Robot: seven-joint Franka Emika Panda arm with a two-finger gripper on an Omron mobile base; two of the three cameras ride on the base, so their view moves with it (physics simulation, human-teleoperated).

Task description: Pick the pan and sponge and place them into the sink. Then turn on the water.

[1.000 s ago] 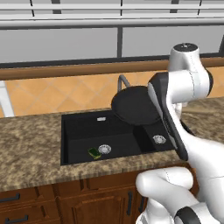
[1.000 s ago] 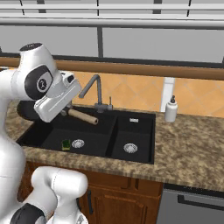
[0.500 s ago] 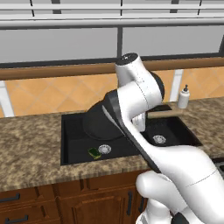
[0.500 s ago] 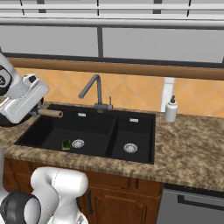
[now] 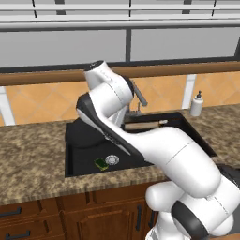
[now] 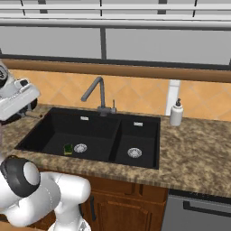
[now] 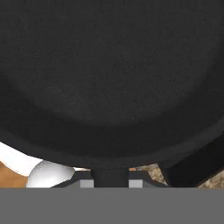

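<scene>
Sponge (image 6: 68, 149): done, lying in the sink's (image 6: 47, 118) left bowl beside the drain. Pan (image 7: 109, 78): your gripper (image 7: 110, 180) is clamped narrow on it, over the sink's left side, not yet down. Faucet (image 6: 96, 92): left for you, no water running.

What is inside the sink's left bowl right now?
In the sink, the left bowl holds the sponge beside the round silver drain. In the left base view the arm covers much of that bowl, hiding the rest of its floor.
</scene>
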